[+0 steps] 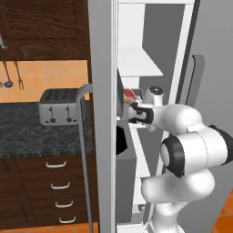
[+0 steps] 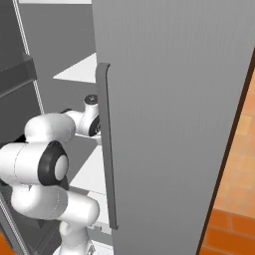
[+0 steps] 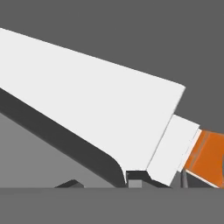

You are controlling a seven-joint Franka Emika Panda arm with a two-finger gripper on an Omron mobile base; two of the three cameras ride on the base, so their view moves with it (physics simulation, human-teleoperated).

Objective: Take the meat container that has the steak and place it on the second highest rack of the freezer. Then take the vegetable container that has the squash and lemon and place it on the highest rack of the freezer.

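The arm is bent at the elbow and reached level into the open freezer (image 1: 182,68), wrist at mid-shelf height. The hand (image 1: 129,110) is closed; its grip is hidden. The steak (image 1: 129,95) is seen just above the hand, beside the freezer's left wall.

The freezer (image 1: 102,136) looked matt grey outside, with smooth white shelves inside. The toaster (image 1: 59,107) had a brushed metal sheen. The worktop (image 1: 41,134) was dark speckled stone over dark wood drawers (image 1: 41,191) with metal handles. The arm (image 1: 191,150) was glossy white plastic.
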